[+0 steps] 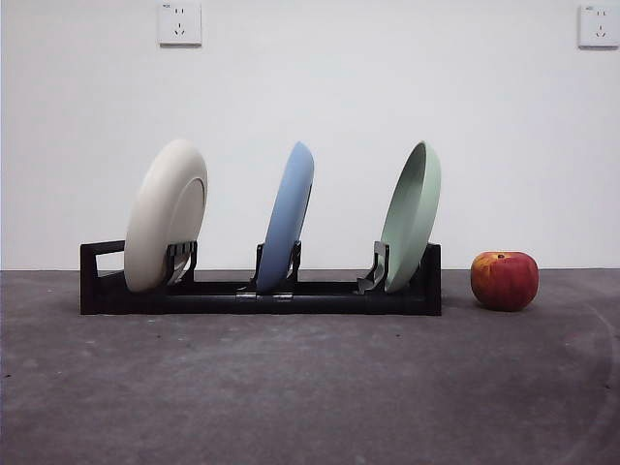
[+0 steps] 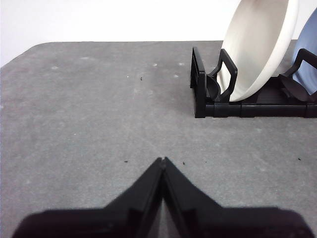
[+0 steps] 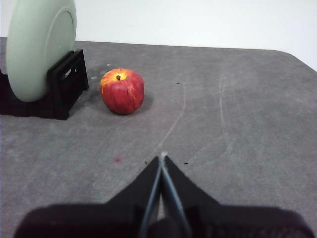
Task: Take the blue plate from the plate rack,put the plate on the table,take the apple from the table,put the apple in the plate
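Observation:
The blue plate (image 1: 288,219) stands upright in the middle slot of the black plate rack (image 1: 260,295) on the grey table (image 1: 310,387); its edge shows in the left wrist view (image 2: 308,44). The red apple (image 1: 504,280) sits on the table just right of the rack, also in the right wrist view (image 3: 122,90). My left gripper (image 2: 162,159) is shut and empty, low over the table some way short of the rack's loop end (image 2: 199,82). My right gripper (image 3: 161,157) is shut and empty, short of the apple. Neither arm shows in the front view.
A cream-white plate (image 1: 165,213) stands in the rack's left slot and a pale green plate (image 1: 412,213) in its right slot, next to the apple. A white wall with two sockets (image 1: 180,22) stands behind the table.

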`<act>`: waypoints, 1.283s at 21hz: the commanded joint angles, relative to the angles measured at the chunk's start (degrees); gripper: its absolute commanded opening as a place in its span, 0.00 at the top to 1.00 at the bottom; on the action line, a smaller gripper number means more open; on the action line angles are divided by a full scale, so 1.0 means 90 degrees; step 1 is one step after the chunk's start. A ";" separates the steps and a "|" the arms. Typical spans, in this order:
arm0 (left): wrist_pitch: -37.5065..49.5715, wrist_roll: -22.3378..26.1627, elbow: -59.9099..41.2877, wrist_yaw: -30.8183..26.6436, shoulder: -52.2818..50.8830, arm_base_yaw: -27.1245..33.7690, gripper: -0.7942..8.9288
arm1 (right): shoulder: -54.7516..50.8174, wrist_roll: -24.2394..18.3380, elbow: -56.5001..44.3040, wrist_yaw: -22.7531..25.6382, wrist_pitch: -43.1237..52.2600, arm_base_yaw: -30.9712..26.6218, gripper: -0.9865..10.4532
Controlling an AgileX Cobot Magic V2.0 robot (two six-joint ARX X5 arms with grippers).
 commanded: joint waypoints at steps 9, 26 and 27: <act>0.0036 -0.0046 -0.0066 0.0005 0.0000 0.0015 0.92 | -0.0007 0.0860 -0.0053 -0.0092 0.0007 0.0000 0.91; 0.0257 -0.0095 -0.0066 0.0034 0.0000 0.0015 0.92 | -0.0002 0.2623 0.0231 -0.0117 -0.0313 0.0000 0.92; 0.0257 -0.0095 -0.0066 0.0032 0.0000 0.0015 0.92 | -0.0002 0.2749 0.0350 -0.0117 -0.0403 0.0000 0.92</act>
